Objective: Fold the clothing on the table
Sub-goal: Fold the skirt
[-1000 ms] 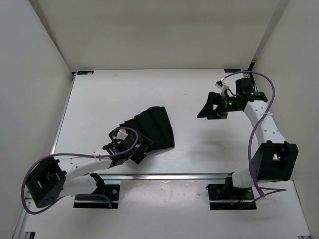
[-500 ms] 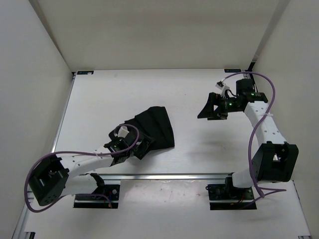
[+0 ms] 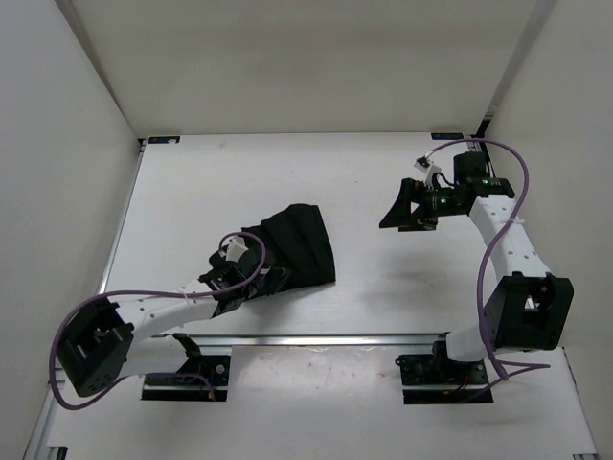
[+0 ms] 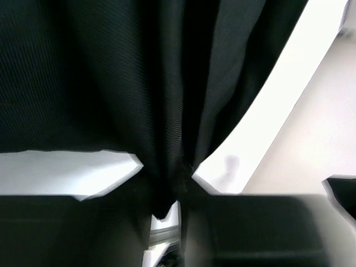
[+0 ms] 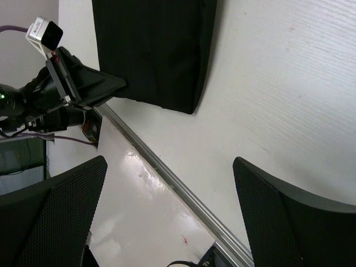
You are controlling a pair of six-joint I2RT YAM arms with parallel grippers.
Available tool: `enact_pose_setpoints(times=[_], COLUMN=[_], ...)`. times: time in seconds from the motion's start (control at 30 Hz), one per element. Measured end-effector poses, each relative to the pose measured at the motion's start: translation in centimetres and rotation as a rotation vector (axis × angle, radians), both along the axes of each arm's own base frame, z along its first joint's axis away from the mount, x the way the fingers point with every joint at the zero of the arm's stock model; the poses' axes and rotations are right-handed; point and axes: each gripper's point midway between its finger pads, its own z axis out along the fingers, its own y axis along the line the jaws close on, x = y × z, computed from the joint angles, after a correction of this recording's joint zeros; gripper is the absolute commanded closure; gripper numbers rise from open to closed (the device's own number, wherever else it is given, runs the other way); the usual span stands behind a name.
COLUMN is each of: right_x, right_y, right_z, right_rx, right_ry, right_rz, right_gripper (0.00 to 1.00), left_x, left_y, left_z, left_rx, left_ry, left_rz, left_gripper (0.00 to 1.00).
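The black creased fabric garment (image 3: 299,244) lay left of centre on the white matte bench (image 3: 383,287). Its near-left corner was bunched between the jaws of my left pincer (image 3: 268,280), which seemed closed on it. A second earlier they had gaped wide. My right pincer (image 3: 399,213) hung spread wide and empty, well apart. From above, black fingertips merged with black cloth; the wrist view blurred them.

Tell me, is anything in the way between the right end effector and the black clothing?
No, nothing visible. Only bare white table lies between the open right end effector and the clothing.
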Motion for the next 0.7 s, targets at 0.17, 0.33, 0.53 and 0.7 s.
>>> enact_pose_setpoints(times=[0.17, 0.33, 0.53, 0.7], right_x=[0.0, -0.1, -0.1, -0.1], right_y=[0.1, 0.1, 0.2, 0.2], right_z=[0.1, 0.1, 0.2, 0.2], right_rx=[0.005, 0.011, 0.018, 0.02], right_ry=[0.002, 0.003, 0.005, 0.006], right_rz=[0.0, 0.002, 0.004, 0.004], right_gripper=[0.01, 0.01, 0.01, 0.01], left_x=[1.1, 2.3, 3.7, 4.7], left_y=[1.2, 1.6, 0.3, -0.5], left_z=[0.3, 1.8, 5.6, 9.0], left_rx=[0.035, 0.071, 0.097, 0.134], left_ry=[-0.035, -0.08, -0.173, -0.255], left_rz=[-0.003, -0.018, -0.072, -0.102], left_gripper=[1.0, 1.0, 1.0, 1.0])
